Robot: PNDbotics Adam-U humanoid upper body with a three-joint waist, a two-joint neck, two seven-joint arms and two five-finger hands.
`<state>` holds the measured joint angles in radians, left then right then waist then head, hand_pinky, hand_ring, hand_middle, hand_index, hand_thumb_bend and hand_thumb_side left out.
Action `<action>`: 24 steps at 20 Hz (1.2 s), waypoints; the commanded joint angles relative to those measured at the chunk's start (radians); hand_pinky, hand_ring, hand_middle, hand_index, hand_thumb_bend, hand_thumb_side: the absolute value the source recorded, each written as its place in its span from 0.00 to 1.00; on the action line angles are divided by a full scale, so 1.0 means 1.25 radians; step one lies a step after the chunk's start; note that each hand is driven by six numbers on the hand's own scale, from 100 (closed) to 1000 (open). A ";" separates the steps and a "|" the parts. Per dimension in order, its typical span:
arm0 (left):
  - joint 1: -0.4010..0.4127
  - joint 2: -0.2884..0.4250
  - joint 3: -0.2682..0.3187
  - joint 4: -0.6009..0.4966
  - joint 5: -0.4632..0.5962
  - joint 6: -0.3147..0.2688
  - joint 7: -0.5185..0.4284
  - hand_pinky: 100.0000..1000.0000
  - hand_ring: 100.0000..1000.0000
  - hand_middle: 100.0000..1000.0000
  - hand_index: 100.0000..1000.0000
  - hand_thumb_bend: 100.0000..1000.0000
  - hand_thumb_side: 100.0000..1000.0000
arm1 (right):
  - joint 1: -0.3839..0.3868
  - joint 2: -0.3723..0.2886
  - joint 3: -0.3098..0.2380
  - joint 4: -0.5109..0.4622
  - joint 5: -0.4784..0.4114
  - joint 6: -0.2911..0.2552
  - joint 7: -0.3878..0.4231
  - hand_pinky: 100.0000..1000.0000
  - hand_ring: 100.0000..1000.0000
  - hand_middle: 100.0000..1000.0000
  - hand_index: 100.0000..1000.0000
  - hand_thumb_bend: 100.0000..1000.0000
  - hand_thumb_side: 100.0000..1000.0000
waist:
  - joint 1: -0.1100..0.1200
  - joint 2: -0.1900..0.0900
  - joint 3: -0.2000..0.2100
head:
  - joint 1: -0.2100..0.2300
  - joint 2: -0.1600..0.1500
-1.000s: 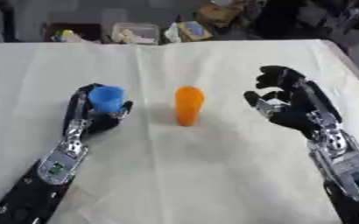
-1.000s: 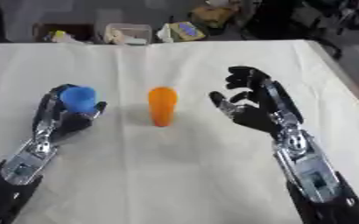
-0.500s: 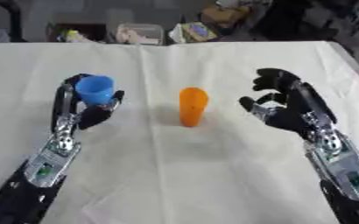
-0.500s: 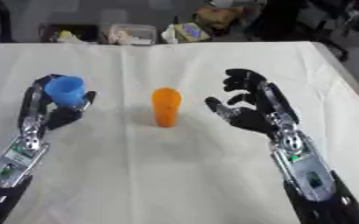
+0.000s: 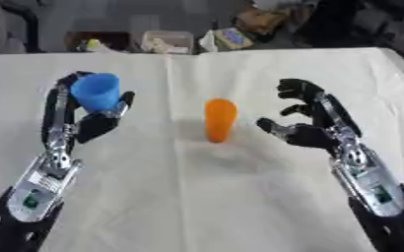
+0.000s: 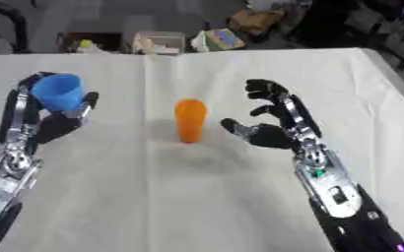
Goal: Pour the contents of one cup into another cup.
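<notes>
While the left hand grips the blue cup, the orange cup stands alone
Right of the orange cup, the right hand hovers near it, fingers spread wide, holding nothing

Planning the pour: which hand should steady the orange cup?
Probably the right hand: it is open beside the orange cup, not touching it, while the left hand already holds the blue cup.

Can see partly inside the blue cup, the left hand's fingers cover its back. Stuff past the desk at top of frame is a blur. Both forearms run off the bottom.
</notes>
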<state>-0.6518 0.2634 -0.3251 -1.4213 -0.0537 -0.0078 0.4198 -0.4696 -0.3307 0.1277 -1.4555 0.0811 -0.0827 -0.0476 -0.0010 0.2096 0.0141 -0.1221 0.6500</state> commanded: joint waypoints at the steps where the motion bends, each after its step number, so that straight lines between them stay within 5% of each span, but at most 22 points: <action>1: -0.007 0.012 -0.005 -0.052 0.007 0.011 -0.006 0.23 0.29 0.21 0.48 0.43 0.00 | -0.031 -0.020 0.005 0.036 0.016 -0.014 -0.005 0.57 0.79 0.73 0.81 0.59 0.09 | 0.005 -0.018 0.006 | -0.007 -0.009; 12: 0.005 -0.004 -0.013 -0.090 0.020 0.026 -0.016 0.23 0.29 0.21 0.48 0.43 0.00 | -0.100 0.013 0.018 0.178 0.066 -0.052 -0.017 0.64 0.81 0.73 0.81 0.60 0.09 | 0.035 -0.024 0.027 | -0.012 -0.014; 24: 0.005 -0.008 -0.017 -0.094 0.022 0.029 -0.022 0.24 0.29 0.21 0.48 0.43 0.00 | -0.135 0.053 0.038 0.216 0.078 -0.065 0.005 0.72 0.82 0.73 0.81 0.59 0.10 | 0.043 -0.026 0.035 | -0.020 -0.017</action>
<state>-0.6331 0.2443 -0.3481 -1.5199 -0.0277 0.0282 0.3947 -0.6167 -0.2621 0.1741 -1.1804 0.1679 -0.1621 -0.0466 0.0531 0.1970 0.0562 -0.1437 0.6397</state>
